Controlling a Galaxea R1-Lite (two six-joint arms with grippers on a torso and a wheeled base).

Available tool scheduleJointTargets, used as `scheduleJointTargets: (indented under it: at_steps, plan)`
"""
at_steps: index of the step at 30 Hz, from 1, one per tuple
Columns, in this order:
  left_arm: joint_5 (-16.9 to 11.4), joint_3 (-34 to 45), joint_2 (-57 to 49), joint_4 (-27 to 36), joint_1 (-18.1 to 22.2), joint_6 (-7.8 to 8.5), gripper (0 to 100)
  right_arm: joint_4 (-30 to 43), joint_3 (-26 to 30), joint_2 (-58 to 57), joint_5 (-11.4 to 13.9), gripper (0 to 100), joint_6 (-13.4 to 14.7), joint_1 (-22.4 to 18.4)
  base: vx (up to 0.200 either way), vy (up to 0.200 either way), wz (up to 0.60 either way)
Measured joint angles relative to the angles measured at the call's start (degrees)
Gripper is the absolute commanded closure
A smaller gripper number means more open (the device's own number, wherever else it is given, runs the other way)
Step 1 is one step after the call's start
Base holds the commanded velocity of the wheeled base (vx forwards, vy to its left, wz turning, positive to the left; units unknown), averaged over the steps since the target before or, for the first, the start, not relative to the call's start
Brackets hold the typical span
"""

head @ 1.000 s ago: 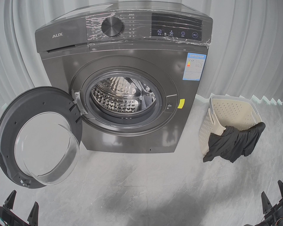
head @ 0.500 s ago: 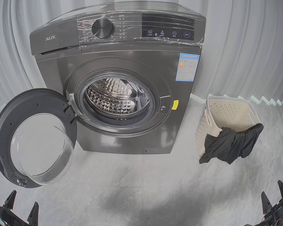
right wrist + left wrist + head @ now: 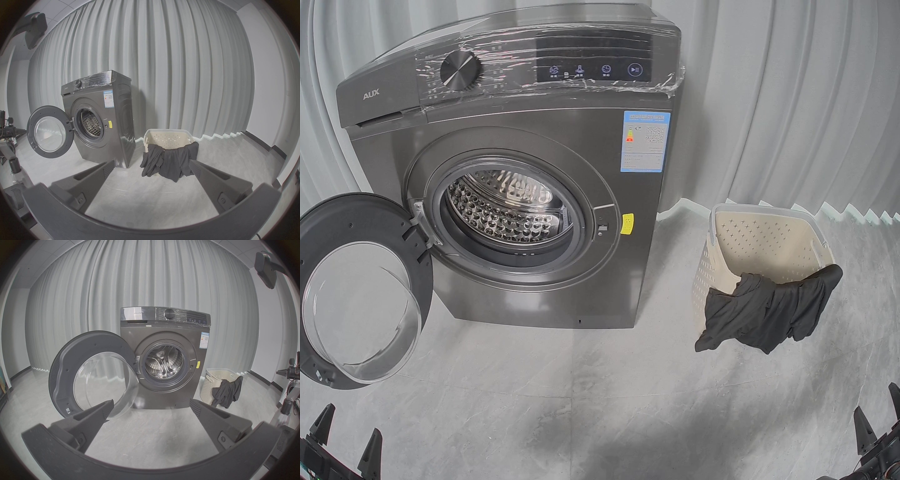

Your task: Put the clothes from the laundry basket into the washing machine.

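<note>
Grey front-loading washing machine stands with its round glass-windowed door swung wide. The steel drum looks empty. Cream perforated plastic laundry basket sits on the floor near the machine, with a black garment draped over its front rim, half hanging out. Left end effector and right end effector are both spread wide, gripping nothing, well apart from the basket. My reading: nothing loaded yet; the grasp, carry and drop into the drum all remain.

A long pale curtain with soft folds hangs across the far side. The floor is shiny grey stone tile. A white wall stands on the right.
</note>
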Motion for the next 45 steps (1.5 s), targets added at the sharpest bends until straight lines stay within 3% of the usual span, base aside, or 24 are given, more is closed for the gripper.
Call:
scheduleJointTargets:
  at_steps: [8, 35, 45]
  plan:
    - [0.0, 0.0, 0.0, 0.0, 0.0, 0.02, 0, 0.0, 0.0, 0.0, 0.0, 0, 0.0, 0.0, 0.000, -0.200, 0.00]
    - [0.0, 0.0, 0.0, 0.0, 0.0, 0.09, 0, 0.0, 0.0, 0.1, 0.0, 0, 0.0, 0.1, 0.022, 0.000, 0.00]
    - [0.1, 0.0, 0.0, 0.0, 0.1, 0.24, 0, 0.0, 0.0, 0.1, 0.0, 0, 0.0, 0.0, 0.000, -0.200, 0.00]
